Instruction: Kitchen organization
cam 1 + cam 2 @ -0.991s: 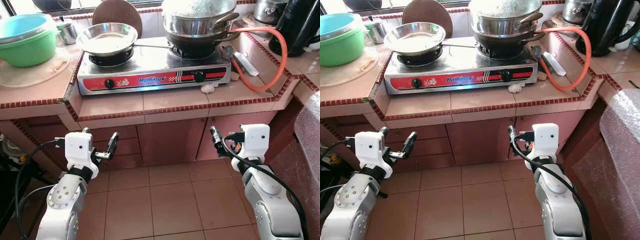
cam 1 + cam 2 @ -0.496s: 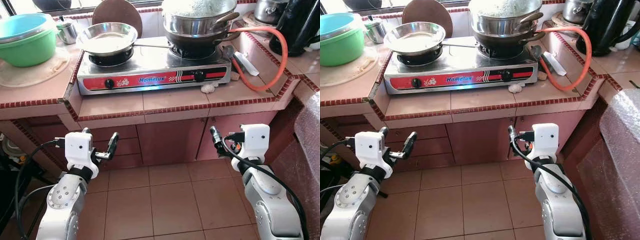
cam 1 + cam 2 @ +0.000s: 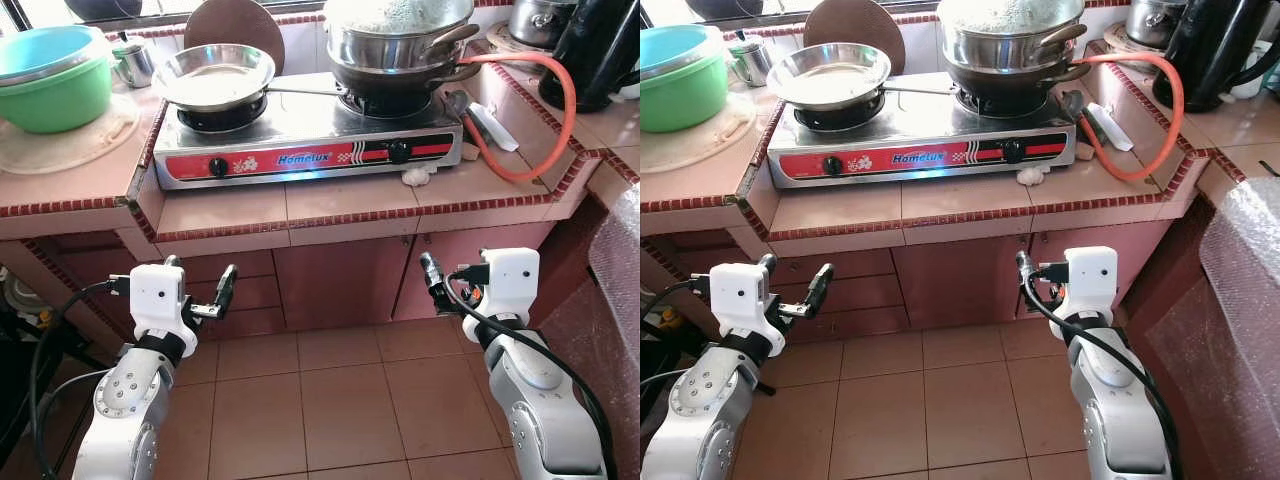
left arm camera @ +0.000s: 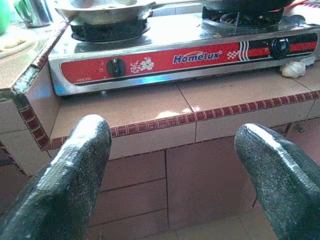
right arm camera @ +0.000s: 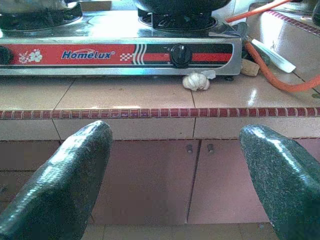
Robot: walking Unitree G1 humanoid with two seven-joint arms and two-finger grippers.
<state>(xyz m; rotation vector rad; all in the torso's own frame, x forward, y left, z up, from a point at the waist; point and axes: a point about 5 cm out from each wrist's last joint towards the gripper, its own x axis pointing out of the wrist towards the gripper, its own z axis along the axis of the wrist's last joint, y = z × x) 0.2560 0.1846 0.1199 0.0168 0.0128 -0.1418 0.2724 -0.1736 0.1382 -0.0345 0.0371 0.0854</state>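
Note:
A steel Homelux gas stove [image 3: 300,140] with a red front sits on the pink tiled counter [image 3: 350,205]. A shallow silver pan [image 3: 213,77] rests on its left burner. Stacked steel pots [image 3: 400,40] stand on the right burner. A garlic bulb [image 3: 414,177] lies on the counter in front of the stove's right knob. My left gripper [image 3: 200,272] is held open below the counter edge, in front of the drawers, with nothing between its fingers. My right gripper [image 5: 175,165] is also open and empty, level with the cabinet doors [image 3: 340,285], facing the stove.
A green bowl with a blue lid [image 3: 50,80] and a metal mug [image 3: 135,62] stand at the left. An orange gas hose [image 3: 560,110] loops at the right beside a black kettle [image 3: 600,50]. Something wrapped in bubble wrap [image 3: 620,260] stands at the far right. Tiled floor [image 3: 320,400] lies below.

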